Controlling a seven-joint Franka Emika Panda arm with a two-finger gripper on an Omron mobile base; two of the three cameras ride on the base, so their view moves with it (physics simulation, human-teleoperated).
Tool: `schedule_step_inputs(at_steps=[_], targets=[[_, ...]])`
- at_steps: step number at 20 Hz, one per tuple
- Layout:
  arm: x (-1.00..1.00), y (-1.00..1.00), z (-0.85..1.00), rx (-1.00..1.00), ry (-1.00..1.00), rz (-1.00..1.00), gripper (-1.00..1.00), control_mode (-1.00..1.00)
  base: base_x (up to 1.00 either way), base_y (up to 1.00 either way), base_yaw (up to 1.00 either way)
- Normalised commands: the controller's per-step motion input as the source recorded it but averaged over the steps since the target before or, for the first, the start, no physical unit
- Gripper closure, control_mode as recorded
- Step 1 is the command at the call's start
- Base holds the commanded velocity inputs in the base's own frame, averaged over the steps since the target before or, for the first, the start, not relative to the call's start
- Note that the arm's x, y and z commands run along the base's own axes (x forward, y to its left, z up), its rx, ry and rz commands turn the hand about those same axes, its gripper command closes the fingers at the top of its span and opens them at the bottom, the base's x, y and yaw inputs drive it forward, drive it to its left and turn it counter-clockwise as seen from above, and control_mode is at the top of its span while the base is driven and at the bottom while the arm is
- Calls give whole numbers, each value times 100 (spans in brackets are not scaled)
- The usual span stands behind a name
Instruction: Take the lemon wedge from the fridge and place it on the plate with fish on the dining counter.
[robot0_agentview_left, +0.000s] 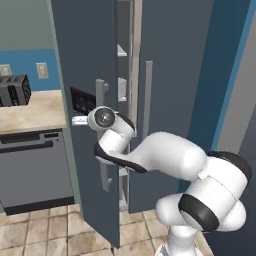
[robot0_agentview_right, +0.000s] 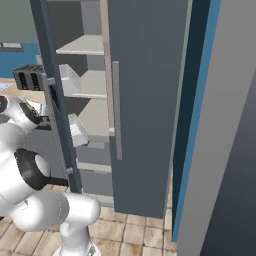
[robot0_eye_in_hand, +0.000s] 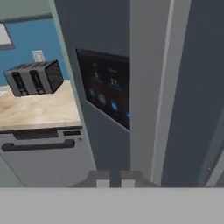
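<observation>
Looking at the tall dark slate-grey double-door fridge (robot0_agentview_left: 165, 75), its left door (robot0_agentview_left: 85, 60) is swung partway open, and the light grey shelves (robot0_agentview_right: 82, 46) inside show best from the right base view, around 10 o'clock. The white arm's pincer (robot0_eye_in_hand: 114, 178) sits at 6 o'clock in the hand view with its two small fingertips (robot0_eye_in_hand: 99, 179) squeezed nearly together, so closed, right up against the long grey handle (robot0_eye_in_hand: 148, 87) of that door; can't tell if it's actually pinching the handle. The black blue-lit panel (robot0_eye_in_hand: 107, 89) is just left of it. A dark toaster (robot0_eye_in_hand: 35, 78) sits on the beige worktop (robot0_eye_in_hand: 39, 109) at 9 o'clock, above a dark grey dishwasher (robot0_agentview_left: 32, 170). The lemon wedge I can't spot anywhere on those shelves.
</observation>
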Motion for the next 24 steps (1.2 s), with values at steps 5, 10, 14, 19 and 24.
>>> schedule_step_inputs(at_steps=[5,10,14,19,24], targets=[[-100,32,2,-16,-1,0,-100,-100,0,0,0],[-100,-1,7,-14,0,0,-100,-100,0,0,0],[-100,-34,70,-4,0,-9,-100,-100,0,0,0],[-88,-72,91,-6,2,-12,-100,-100,0,0,0],[-20,-100,66,-2,9,-1,-100,-100,0,0,0]])
